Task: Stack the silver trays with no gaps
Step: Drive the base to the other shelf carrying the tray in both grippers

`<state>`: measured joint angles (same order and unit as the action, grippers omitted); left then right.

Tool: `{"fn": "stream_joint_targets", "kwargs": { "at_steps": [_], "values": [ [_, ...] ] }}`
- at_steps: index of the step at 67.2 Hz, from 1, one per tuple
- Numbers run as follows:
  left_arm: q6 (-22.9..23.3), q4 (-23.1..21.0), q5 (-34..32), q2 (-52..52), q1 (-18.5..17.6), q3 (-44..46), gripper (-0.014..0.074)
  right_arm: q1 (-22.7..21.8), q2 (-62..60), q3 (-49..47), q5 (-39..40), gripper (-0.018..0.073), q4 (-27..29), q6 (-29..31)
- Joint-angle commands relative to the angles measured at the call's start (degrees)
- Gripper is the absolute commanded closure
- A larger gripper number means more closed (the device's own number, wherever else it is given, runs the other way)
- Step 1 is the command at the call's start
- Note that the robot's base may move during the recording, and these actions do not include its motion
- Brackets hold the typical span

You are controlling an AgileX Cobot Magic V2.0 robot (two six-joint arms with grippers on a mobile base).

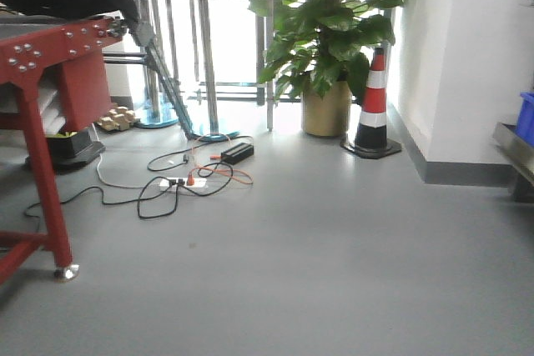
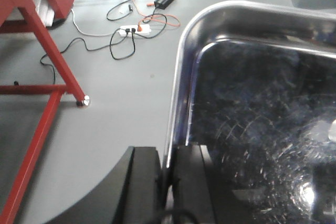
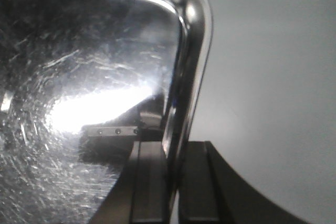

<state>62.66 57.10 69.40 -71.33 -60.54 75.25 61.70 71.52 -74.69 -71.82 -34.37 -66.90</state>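
Grey floor (image 1: 334,273) fills the front view, with a red frame (image 1: 42,122) at the left edge, loose cables (image 1: 183,181) in the middle, a potted plant (image 1: 325,22) and a striped cone (image 1: 373,106) at the upper right, and a sliver of blue bin (image 1: 526,118) at the far right. Only bits of tabletop show, at the top and upper left.

My left pincer (image 2: 167,156) is clamped on the rolled rim of a silver tray (image 2: 252,103), one finger outside the wall and one inside. It sits at the bottom of the frame, and the tray spreads over the whole right side above bare floor. My right pincer (image 3: 174,148) is clamped the same way on a rim at the bottom centre of its frame, with the scratched pan filling the left. I take it to be the same tray held at opposite edges, though no single view proves it.

By my reckoning this steel is stiff and fairly light, so it will not sag between two holds. But it is polished and slick, and the rim is thin and rounded. A pinch there could slip or let the tray swing, so I would grip mid-edge, deep over the wall, and keep both sides level. The tray to nest it into is out of sight, and any tilt on the way down would likely leave a gap
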Motion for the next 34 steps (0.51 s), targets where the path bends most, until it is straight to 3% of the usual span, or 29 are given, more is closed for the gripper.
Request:
{"fn": "stream_joint_targets", "kwargs": {
  "at_steps": [1, 34],
  "values": [
    [0.5, 2.6, -1.9, 0.1, -0.3, 0.1, 0.0614, 0.5, -0.1, -0.5, 1.9, 0.0574, 0.1, 1.0],
    [0.5, 2.8, -2.0, 0.1, -0.1, 0.1, 0.0614, 0.7, -0.1, -0.5, 5.9, 0.0574, 0.1, 1.0]
  ]
}}
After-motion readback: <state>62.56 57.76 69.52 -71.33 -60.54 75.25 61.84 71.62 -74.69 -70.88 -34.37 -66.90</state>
